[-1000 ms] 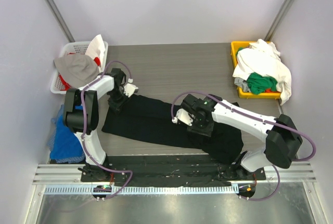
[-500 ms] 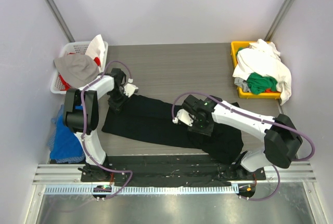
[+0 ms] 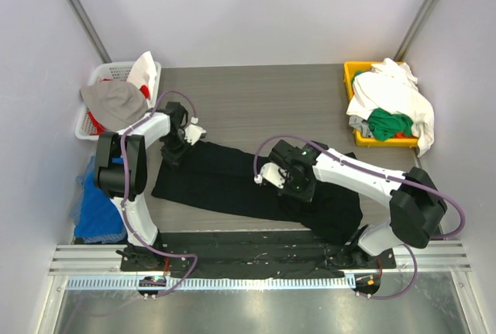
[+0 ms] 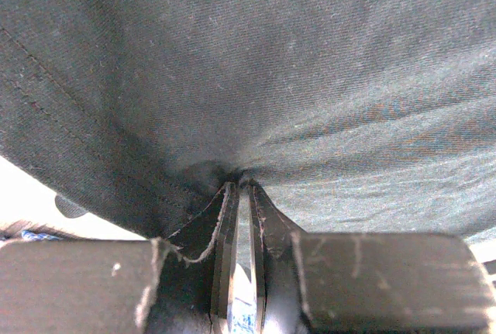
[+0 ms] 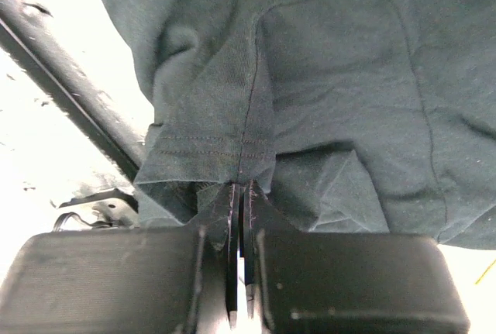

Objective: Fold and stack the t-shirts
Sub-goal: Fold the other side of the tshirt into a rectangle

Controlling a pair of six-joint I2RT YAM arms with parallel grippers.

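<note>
**Thin pinches may slip**

The black t-shirt (image 3: 225, 183) lies stretched across the near half of the worktop (image 3: 256, 101). My left hand (image 4: 240, 188) pinches its left end, my right hand (image 5: 239, 187) its hem (image 5: 209, 148); lifting could pull either free.

You have the t-shirt (image 3: 225, 179) spread across the bench's (image 3: 263, 101) near half. Behind it, leftward, sits a basket (image 3: 87, 129) of cloths (image 3: 116, 101); behind it, rightward, a bin (image 3: 349, 78) heaped with shirts (image 3: 391, 98).

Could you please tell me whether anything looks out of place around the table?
Yes: white clothes spill over the right rim of the yellow bin, and a blue cloth lies crumpled beside the left edge of the table.
</note>
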